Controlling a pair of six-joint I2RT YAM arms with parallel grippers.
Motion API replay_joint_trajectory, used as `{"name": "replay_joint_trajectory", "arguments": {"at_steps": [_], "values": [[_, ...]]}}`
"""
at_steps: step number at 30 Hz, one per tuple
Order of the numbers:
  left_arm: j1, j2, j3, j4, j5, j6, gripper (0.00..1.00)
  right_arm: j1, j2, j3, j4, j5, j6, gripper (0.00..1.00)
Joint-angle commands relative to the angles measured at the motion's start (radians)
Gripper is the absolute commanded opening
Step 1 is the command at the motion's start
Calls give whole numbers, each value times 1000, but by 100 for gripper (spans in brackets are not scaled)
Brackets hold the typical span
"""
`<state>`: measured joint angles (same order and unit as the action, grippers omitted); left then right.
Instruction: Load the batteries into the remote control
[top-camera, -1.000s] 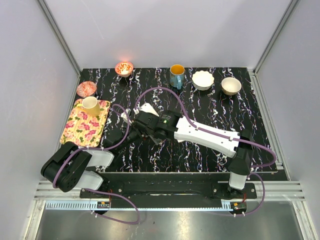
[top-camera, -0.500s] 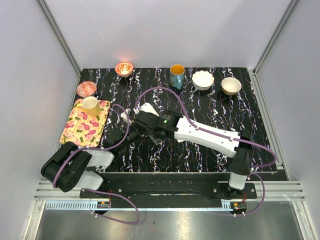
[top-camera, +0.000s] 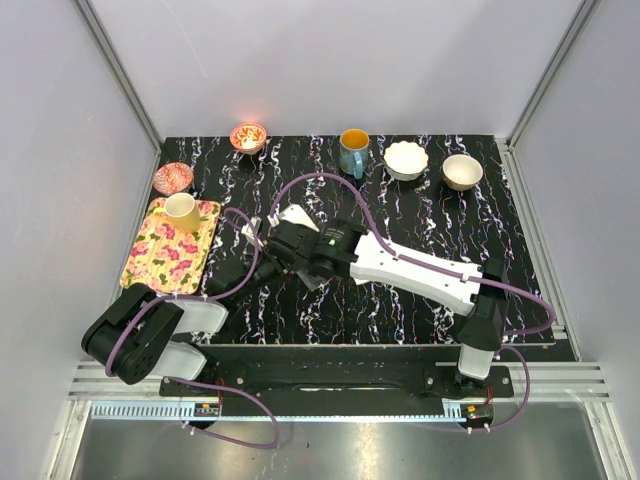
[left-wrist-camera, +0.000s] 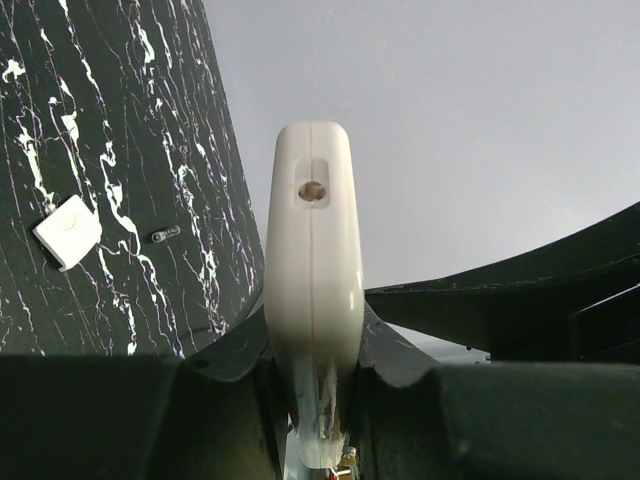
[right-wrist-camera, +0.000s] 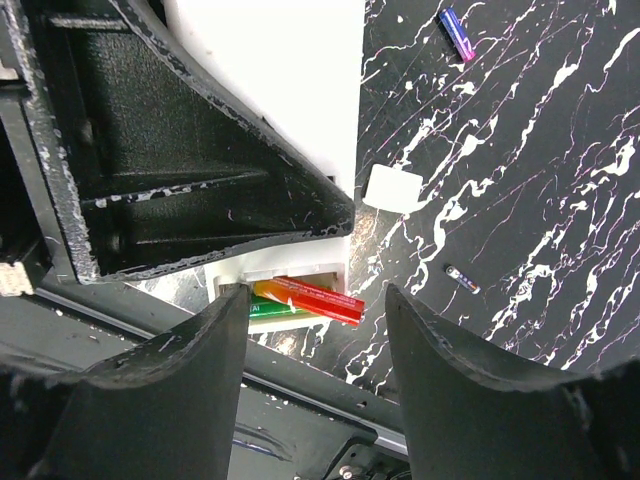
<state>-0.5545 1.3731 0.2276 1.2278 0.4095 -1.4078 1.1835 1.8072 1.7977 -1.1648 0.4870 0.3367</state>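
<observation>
The remote control stands edge-on, clamped between the fingers of the left claw and held above the surface. At its lower end the open battery bay holds a reddish-orange battery, tilted with one end sticking out over a green battery. The right claw hangs just over that bay with its fingers spread wide on either side, touching neither battery. A white cover lies on the surface just beside the remote, and a blue battery lies farther off. The surface is black with white veins. A flowered tray carrying a yellow cup sits at its left edge, and plain grey walls close it in.
</observation>
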Motion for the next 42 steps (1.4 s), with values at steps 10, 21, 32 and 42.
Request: {"name": "replay_joint_trajectory", "arguments": {"at_steps": [10, 21, 32, 42], "values": [[-8, -17, 16, 437, -11, -8, 0, -7, -77, 97, -21, 13, 16, 63], [-7, -26, 38, 437, -14, -16, 0, -146, -362, -96, 224, -51, 136, 63], [-5, -85, 68, 437, -80, -37, 0, -369, -712, -655, 795, -393, 410, 65], [-7, -85, 75, 437, -94, -33, 0, -525, -761, -919, 1152, -718, 647, 68]]}}
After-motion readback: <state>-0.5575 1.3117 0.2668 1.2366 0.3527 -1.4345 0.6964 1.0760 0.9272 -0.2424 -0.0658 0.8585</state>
